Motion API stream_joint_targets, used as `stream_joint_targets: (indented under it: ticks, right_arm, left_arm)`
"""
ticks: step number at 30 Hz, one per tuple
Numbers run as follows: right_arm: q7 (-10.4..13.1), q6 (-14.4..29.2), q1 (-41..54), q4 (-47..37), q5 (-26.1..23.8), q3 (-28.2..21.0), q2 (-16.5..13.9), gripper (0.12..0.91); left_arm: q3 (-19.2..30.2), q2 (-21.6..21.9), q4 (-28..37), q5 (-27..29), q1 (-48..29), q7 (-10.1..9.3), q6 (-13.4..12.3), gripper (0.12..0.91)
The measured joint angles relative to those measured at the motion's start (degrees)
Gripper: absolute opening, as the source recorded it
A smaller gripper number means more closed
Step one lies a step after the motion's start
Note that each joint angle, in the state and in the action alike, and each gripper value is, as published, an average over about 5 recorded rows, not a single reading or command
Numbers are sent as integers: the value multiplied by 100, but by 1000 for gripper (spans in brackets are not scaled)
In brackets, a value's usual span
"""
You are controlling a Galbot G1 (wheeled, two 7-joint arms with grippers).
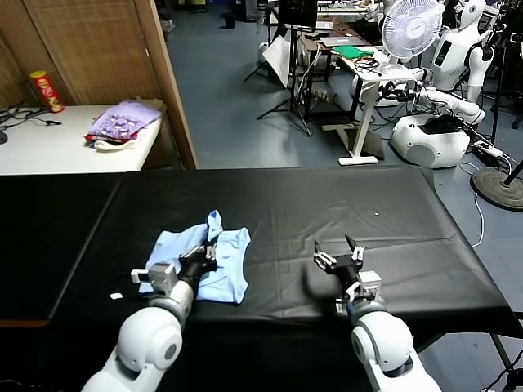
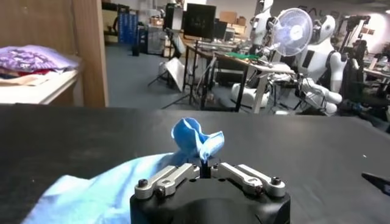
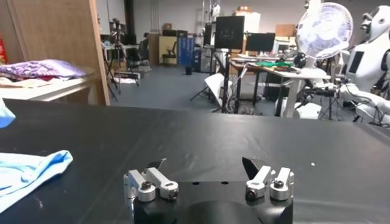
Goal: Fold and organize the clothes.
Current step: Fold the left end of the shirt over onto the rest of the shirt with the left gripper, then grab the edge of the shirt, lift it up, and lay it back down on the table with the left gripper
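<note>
One sky-blue T-shirt (image 1: 204, 260) lies crumpled, long axis across the black table (image 1: 327, 212)

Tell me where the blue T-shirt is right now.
In the head view, the blue T-shirt lies crumpled on the black table's left side, at the left gripper.

A: The T-shirt (image 1: 221, 265)?
B: Light sky-blue, plain where it shows. The bunched bit lifted up is a deeper blue.
A: What's under it?
B: A black cloth (image 1: 327, 212), one tiny white speck on it.
A: The grippers?
B: Left gripper (image 2: 206, 171): black body, silver links. Right gripper (image 3: 207, 170) the same, with black fingertips. The arms are white.
A: Behind?
B: A white table (image 1: 49, 143) with a purple pile (image 1: 122, 121), pale-patterned, and a red and yellow can (image 1: 46, 91). The floor is grey-blue, the fan (image 1: 411, 28) white.
</note>
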Motion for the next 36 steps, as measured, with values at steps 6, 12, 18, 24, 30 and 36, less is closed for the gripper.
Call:
stream_joint_targets:
  ticks: [6,12,18,24,30,36]
  right_arm:
    - [-19,11,-22,0,-9,-56,-1,798]
    - [-31,33,-46,-1,-9,-58,-11,798]
    - [-40,49,-38,-32,-7,-95,-4,798]
    - [-44,54,-45,-53,-9,-114,1,798]
    - [-47,59,-60,-40,-9,-75,-24,798]
    - [-52,70,-63,-33,-8,-69,-22,798]
  left_arm:
    - [67,-152,31,86,77,133,-135,551]
    - [-108,-73,42,102,187,424,-392,781]
    - [-732,288,283,-422,375,706,-650,798]
    - [-1503,481,694,-1289,402,789,-811,798]
    - [-1853,483,1113,-2036,421,792,-856,798]
    - [-1979,423,1407,-2726,405,727,-719,798]
